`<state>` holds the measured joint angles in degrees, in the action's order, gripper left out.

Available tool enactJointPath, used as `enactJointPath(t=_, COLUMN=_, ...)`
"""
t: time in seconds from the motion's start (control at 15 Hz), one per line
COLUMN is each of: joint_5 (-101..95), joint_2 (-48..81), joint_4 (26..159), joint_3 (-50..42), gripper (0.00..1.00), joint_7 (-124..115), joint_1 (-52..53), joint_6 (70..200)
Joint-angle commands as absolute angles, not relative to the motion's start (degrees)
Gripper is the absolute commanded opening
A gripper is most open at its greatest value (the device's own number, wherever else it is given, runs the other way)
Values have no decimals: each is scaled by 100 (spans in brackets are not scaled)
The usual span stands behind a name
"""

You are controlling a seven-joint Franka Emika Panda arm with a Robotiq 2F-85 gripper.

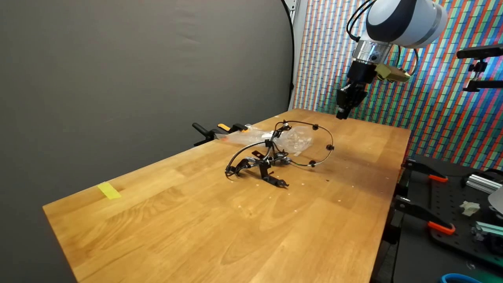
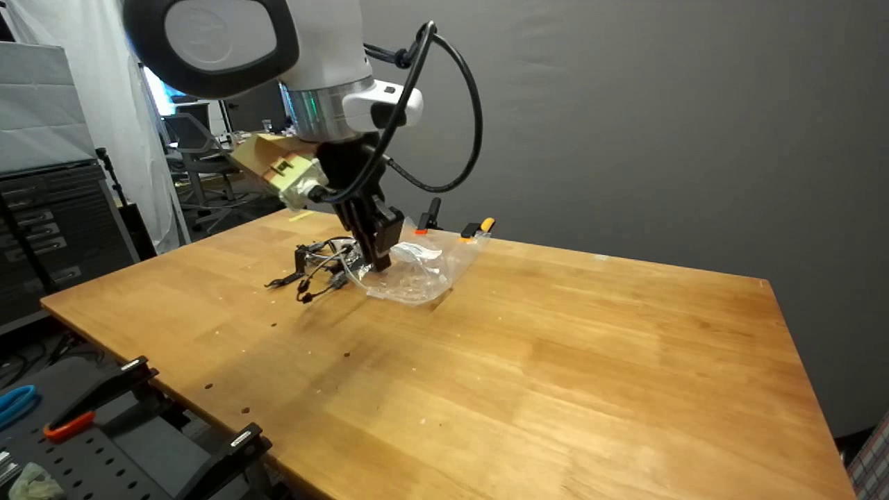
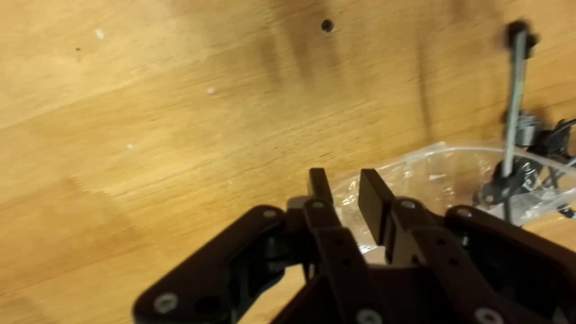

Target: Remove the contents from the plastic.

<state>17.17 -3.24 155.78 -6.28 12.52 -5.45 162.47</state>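
The contents, a tangle of black cables and dark chunky parts (image 1: 264, 169), lie on the table beside the clear plastic bag (image 1: 296, 139). In an exterior view the tangle (image 2: 300, 258) overlaps one side of the bag (image 2: 413, 279). In the wrist view dark parts (image 3: 546, 141) and a thin rod cross the bag (image 3: 423, 175) at right; I cannot tell whether any part is inside it. My gripper (image 3: 339, 173) is partly open with nothing between its fingers. In both exterior views the gripper (image 1: 342, 114) points down; in the second the fingertips (image 2: 380, 265) hide part of the bag.
Black clamps with orange and yellow parts (image 2: 432, 217) sit at the table edge by the bag's far end. Yellow tape (image 1: 109, 190) is on the wooden table (image 1: 235, 232). A dark side bench with orange-tipped clamps (image 1: 441, 227) stands beside the table.
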Motion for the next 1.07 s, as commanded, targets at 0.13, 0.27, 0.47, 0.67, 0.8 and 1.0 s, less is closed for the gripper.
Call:
enactJointPath(t=0.13, joint_5=1478, joint_2=-633, joint_4=15515, joint_3=-648, gripper=74, joint_7=572, joint_1=-631, joint_6=16556)
enactJointPath(t=0.27, joint_5=1337, joint_2=-910, joint_4=15503, joint_3=-622, gripper=88, joint_7=300, joint_1=-574, joint_6=16422)
enactJointPath(t=0.47, joint_5=907, joint_2=-1278, joint_4=15486, joint_3=-502, gripper=100, joint_7=-234, joint_1=-633, joint_6=16222)
enactJointPath(t=0.67, joint_5=120, joint_2=-1655, joint_4=15433, joint_3=-201, gripper=100, joint_7=-1024, joint_1=-924, joint_6=15793)
enactJointPath(t=0.8, joint_5=-64, joint_2=-1882, joint_4=15328, joint_3=-101, gripper=100, joint_7=-1328, joint_1=-935, joint_6=15325)
enactJointPath(t=1.0, joint_5=30, joint_2=-2118, joint_4=15107, joint_3=-73, gripper=100, joint_7=-1385, joint_1=-810, joint_6=14516)
